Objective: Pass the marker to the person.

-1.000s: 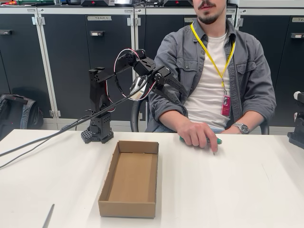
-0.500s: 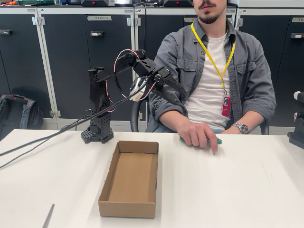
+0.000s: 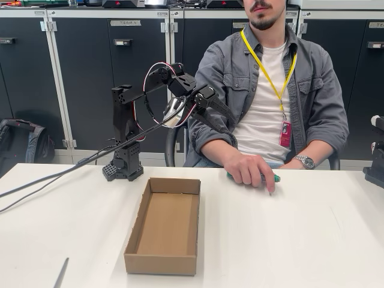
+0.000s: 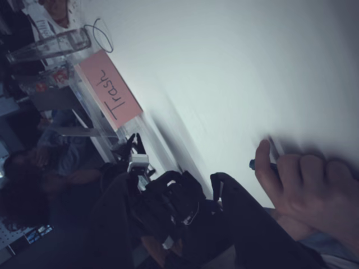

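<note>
The marker (image 3: 273, 178) lies on the white table (image 3: 312, 240) under the person's hand (image 3: 249, 171); green bits of it stick out to the left and right. The person (image 3: 270, 90) sits behind the table, in the middle right of the fixed view. My gripper (image 3: 233, 128) hangs in the air in front of the person's upper arm, well above and left of the hand, open and holding nothing. In the wrist view the hand (image 4: 308, 188) covers the marker (image 4: 259, 165), whose tip pokes out, and the dark fingers (image 4: 230, 193) stand apart at the bottom.
An open cardboard box (image 3: 163, 225) sits on the table's middle left. A thin grey stick (image 3: 60, 273) lies at the front left. Cables (image 3: 54, 177) trail left from the arm's base (image 3: 123, 168). A black device (image 3: 377, 165) stands at the right edge. A pink "Trash" label (image 4: 109, 92) is in the wrist view.
The arm has not moved. The person's hand stays on the marker.
</note>
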